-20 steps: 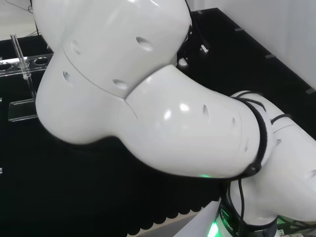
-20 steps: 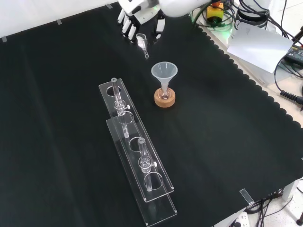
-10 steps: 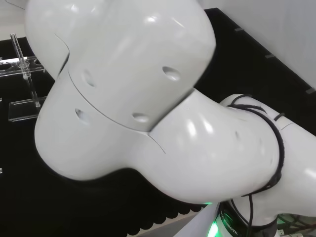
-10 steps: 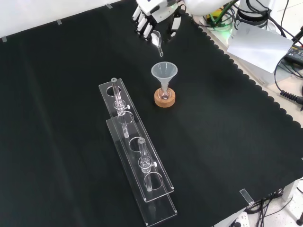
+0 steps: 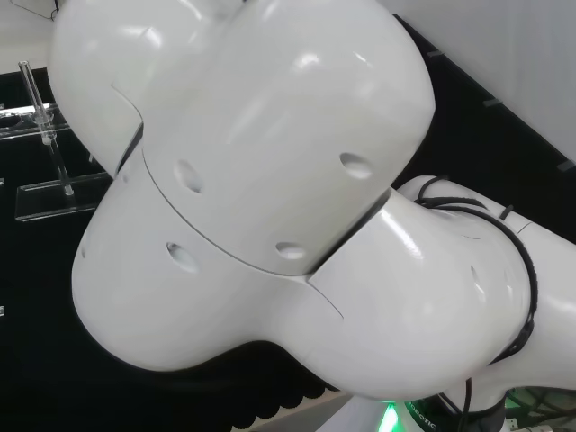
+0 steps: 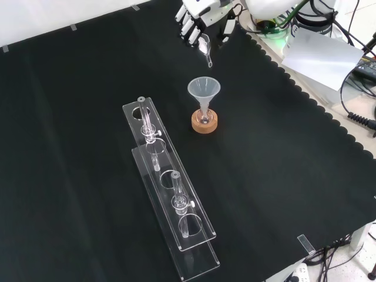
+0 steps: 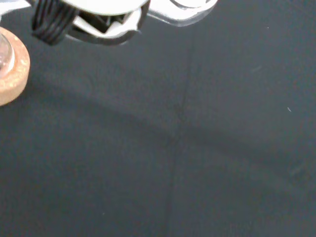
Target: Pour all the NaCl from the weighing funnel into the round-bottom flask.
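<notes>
Weighing funnel (image 6: 205, 46), a small clear vessel with a narrow spout, is held in the fingers (image 6: 189, 28) of the hand (image 6: 202, 14) at the top of the front view, above the black cloth of the worktop (image 6: 276, 176). Its spout slants down toward the lower right of that view, and it hangs higher in the picture than, and apart from, the clear conical funnel (image 6: 204, 91). That conical funnel stands upright in the neck of the round-bottom flask (image 6: 204, 117), which sits in a cork ring (image 6: 204, 123) near the middle of the cloth. Whether the weighing funnel holds any powder cannot be told.

To the left of the flask in the front view lies a long clear rack (image 6: 167, 182) set slantwise, carrying two upright glass pieces: one (image 6: 145, 122) near its far end, one (image 6: 177, 192) near its near end. In the head view the arm's white links (image 5: 270, 198) stand large, and the rack's end (image 5: 49, 189) with a glass rod (image 5: 36, 99) shows at the left edge. In the wrist view the cork ring (image 7: 12, 74) lies on the cloth below a blurred white and black part of the hand (image 7: 94, 17).
</notes>
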Robot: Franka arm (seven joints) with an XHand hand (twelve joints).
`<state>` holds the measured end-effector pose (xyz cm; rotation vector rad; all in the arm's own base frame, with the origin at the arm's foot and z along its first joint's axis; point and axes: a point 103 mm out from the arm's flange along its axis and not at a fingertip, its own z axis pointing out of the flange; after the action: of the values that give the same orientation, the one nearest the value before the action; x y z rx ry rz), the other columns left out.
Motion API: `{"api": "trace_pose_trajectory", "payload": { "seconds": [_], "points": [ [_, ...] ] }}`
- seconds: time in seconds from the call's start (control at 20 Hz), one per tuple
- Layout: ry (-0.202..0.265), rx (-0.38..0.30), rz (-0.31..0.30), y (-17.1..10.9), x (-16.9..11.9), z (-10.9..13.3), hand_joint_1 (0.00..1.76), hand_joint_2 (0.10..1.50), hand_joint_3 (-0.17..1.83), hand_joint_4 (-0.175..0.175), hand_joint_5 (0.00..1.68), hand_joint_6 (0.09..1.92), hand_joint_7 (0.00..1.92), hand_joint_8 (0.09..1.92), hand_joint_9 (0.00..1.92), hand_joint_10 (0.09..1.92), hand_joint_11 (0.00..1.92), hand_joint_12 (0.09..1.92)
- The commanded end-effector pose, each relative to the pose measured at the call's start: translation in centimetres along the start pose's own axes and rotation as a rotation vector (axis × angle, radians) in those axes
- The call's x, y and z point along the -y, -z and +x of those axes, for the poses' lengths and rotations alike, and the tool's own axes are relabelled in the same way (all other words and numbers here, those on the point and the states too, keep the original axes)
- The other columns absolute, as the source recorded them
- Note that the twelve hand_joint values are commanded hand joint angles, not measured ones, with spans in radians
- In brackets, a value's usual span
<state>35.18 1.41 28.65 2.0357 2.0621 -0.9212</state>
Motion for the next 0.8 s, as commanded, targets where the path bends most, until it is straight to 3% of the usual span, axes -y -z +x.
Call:
{"api": "trace_pose_trajectory", "payload": {
  "seconds": [0.05,0.8],
  "points": [
    [0.004,0.046,0.011,-0.1,-0.4,0.4,1.08,0.65,0.85,0.175,1.1,1.07,0.74,0.64,1.06,0.4,0.76,1.14],
    [0.015,0.068,0.032,-0.1,-2.8,0.5,1.08,0.65,0.85,0.175,1.1,1.07,0.74,0.64,1.06,0.4,0.77,1.14]
  ]
}}
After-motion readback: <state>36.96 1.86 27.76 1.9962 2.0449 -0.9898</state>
